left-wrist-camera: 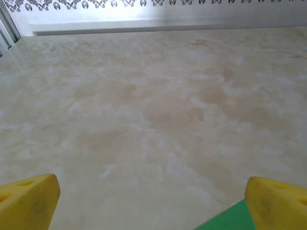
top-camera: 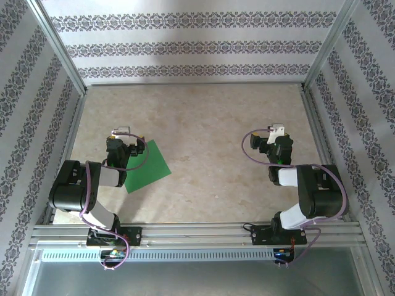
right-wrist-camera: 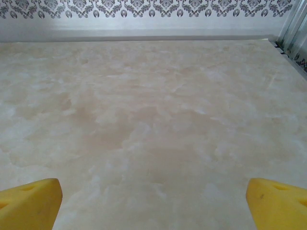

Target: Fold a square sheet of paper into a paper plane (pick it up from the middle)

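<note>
The square sheet of paper (top-camera: 150, 168) is bright green and lies flat on the table, left of centre, partly under the left arm's wrist. My left gripper (top-camera: 125, 138) hovers over its far left corner, open with nothing between the yellow fingertips (left-wrist-camera: 29, 201). A green corner of the sheet (left-wrist-camera: 230, 219) peeks in beside the right fingertip in the left wrist view. My right gripper (top-camera: 278, 137) hangs over bare table on the right, open and empty, its yellow fingertips (right-wrist-camera: 278, 201) spread wide. No paper plane is in view.
The marble-patterned tabletop (top-camera: 210, 123) is ringed by aluminium rails and patterned walls (top-camera: 197, 43). The back wall's base (right-wrist-camera: 144, 36) runs across the top of the right wrist view. A metal rail (top-camera: 197, 233) holds the arm bases at the near edge.
</note>
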Robot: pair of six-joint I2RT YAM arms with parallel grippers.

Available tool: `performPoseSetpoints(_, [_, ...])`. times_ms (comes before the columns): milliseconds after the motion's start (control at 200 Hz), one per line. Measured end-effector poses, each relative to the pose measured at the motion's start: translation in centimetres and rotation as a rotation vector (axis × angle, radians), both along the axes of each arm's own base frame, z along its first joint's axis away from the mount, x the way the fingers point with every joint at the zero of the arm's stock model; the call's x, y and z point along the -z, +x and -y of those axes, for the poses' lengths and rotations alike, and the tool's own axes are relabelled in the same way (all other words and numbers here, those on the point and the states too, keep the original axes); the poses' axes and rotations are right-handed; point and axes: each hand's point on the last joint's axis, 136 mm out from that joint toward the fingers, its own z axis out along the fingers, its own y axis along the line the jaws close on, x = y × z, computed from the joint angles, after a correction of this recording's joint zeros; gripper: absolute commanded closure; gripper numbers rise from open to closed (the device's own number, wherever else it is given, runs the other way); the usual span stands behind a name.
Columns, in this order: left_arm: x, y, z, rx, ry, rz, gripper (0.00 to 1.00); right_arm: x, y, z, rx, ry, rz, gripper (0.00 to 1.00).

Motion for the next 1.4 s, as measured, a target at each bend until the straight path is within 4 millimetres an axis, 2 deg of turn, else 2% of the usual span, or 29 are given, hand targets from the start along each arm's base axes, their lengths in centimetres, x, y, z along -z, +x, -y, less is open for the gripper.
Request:
performPoseSetpoints(924, [0.0, 0.0, 0.0, 0.000, 0.000, 0.000, 0.01, 0.0, 0.0, 0.0, 0.000, 0.000, -0.001, 0.02])
performPoseSetpoints(1089, [0.0, 0.0, -0.1, -0.004, 0.001, 0.000, 0.01, -0.3, 0.1, -0.6, -0.030, 0.009, 0.012, 0.02])
performPoseSetpoints(1189, [0.0, -0.2, -0.4, -0.022, 0.006, 0.001, 0.01, -1.2, -0.2, -0.5, -0.029, 0.009, 0.029, 0.02])
performPoseSetpoints(1259, [-0.5, -0.6, -0.7, -0.040, 0.011, 0.005, 0.01, -2.7, -0.5, -0.4, -0.012, 0.001, 0.051, 0.02])
performPoseSetpoints(1399, [-4.0, -1.0, -1.4, -0.079, 0.006, 0.052, 0.01, -6.7, -0.9, -0.5, 0.025, 0.005, 0.082, 0.02])
